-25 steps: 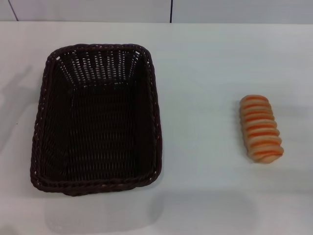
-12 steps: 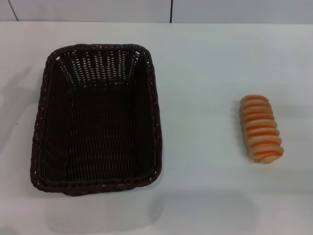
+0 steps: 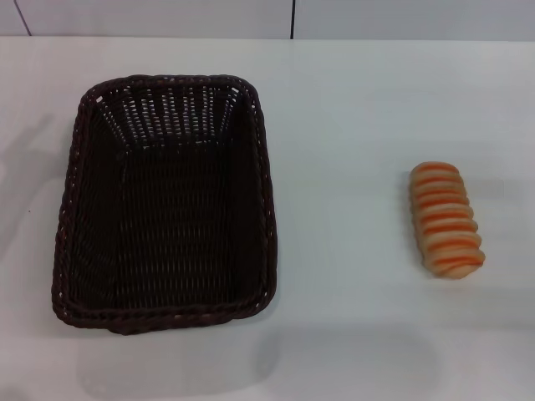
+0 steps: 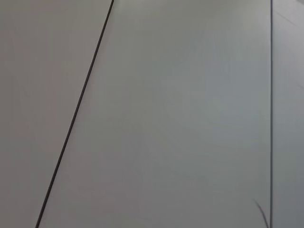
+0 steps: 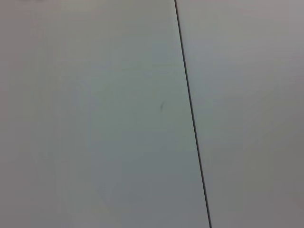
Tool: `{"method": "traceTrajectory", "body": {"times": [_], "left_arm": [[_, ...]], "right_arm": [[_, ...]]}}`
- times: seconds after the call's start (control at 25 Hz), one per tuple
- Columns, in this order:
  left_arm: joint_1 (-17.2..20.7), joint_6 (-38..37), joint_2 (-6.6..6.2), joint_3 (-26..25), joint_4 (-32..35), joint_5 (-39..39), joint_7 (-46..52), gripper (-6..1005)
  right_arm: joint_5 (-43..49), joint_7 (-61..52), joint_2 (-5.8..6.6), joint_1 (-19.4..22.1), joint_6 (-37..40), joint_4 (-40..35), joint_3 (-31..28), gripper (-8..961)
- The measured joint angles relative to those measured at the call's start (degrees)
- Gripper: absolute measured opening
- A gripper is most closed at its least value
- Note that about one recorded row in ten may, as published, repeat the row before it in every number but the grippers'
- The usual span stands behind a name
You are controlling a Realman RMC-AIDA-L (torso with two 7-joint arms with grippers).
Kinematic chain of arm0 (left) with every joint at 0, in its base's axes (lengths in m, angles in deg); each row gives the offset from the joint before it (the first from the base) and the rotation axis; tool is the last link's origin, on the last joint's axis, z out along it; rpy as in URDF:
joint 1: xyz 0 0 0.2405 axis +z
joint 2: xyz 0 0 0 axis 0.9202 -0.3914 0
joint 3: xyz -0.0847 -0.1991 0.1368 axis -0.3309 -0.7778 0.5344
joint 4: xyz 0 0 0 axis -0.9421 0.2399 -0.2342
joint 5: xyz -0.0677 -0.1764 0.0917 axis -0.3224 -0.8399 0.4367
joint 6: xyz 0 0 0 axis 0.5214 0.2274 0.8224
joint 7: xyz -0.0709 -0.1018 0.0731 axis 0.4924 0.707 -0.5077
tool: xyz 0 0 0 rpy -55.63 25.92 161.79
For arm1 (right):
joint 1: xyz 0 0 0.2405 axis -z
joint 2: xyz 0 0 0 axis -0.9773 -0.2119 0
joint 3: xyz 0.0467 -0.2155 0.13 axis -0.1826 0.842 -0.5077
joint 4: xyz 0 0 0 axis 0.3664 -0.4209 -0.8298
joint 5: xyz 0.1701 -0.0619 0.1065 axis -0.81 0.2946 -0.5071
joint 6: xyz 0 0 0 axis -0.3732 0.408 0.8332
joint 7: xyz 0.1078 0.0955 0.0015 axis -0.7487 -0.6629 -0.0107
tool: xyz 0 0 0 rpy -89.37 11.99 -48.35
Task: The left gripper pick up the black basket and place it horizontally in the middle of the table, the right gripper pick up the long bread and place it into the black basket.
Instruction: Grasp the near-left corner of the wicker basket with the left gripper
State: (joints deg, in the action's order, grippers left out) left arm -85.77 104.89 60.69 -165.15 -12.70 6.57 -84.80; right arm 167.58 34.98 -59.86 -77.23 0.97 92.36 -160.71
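The black basket (image 3: 164, 203) is a large dark wicker basket standing on the white table (image 3: 351, 125) at the left, its long side running away from me, and it is empty. The long bread (image 3: 445, 219), tan with orange-brown stripes, lies on the table at the right, well apart from the basket. Neither gripper shows in the head view. Both wrist views show only plain grey panels with thin dark seams.
A grey wall with dark seams (image 3: 292, 18) runs behind the table's far edge. Faint shadows fall on the table at the far left (image 3: 21, 167) and along the near edge.
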Motion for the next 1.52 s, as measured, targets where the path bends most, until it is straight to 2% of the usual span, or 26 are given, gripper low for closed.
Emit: {"method": "traceTrajectory", "body": {"times": [0.56,0.64,0.68,0.8,0.84,0.88,0.92,0.96,1.04,1.08,1.12,1.2,1.52], "left_arm": [[0.00,0.22,0.00,0.00,-0.06,-0.36,0.56,453],[-0.05,0.32,0.00,0.00,-1.48,-0.38,4.09,452],[-0.09,-0.83,-0.12,0.02,-4.39,-0.28,10.39,452],[-0.09,-0.83,-0.12,0.02,-4.39,-0.28,10.39,452],[-0.02,-2.36,-0.25,0.40,-7.99,-0.02,16.53,452],[1.18,-6.73,-0.44,3.95,-18.67,0.57,29.23,452],[1.18,-6.73,-0.44,3.95,-18.67,0.57,29.23,452],[1.99,-9.08,-0.47,5.51,-23.70,1.55,33.84,452],[1.99,-9.08,-0.47,5.51,-23.70,1.55,33.84,453],[2.59,-11.03,-0.51,6.68,-28.01,2.74,37.55,453],[3.40,-14.87,-0.52,7.90,-36.57,7.02,46.06,453],[3.51,-15.84,-0.51,7.97,-39.09,8.72,48.69,454],[3.45,-20.01,-0.90,7.57,-58.37,29.03,71.41,456]], "right_arm": [[0.00,-0.05,0.09,-0.27,-0.26,0.00,0.00,701],[0.00,-0.05,0.09,-0.25,-0.27,0.14,0.00,701],[0.00,-0.06,0.09,-0.14,-0.27,0.31,0.00,701],[0.00,-0.06,0.06,0.16,-0.26,0.60,0.00,701],[0.00,-0.06,0.04,0.23,-0.24,0.60,0.00,701],[0.00,-0.06,0.03,0.38,-0.20,0.63,0.01,701],[0.00,-0.06,0.02,0.55,-0.15,0.70,0.03,701],[0.00,-0.09,0.00,0.67,-0.14,0.76,0.05,701],[0.00,-0.13,-0.05,0.82,-0.08,0.76,0.09,701],[0.00,-0.14,-0.05,0.82,-0.07,0.74,0.09,701],[0.00,-0.14,-0.06,0.83,-0.07,0.69,0.09,701],[0.00,-0.15,-0.07,0.84,-0.05,0.61,0.09,701],[0.00,-0.15,-0.07,0.93,0.00,0.81,0.10,701]]}}
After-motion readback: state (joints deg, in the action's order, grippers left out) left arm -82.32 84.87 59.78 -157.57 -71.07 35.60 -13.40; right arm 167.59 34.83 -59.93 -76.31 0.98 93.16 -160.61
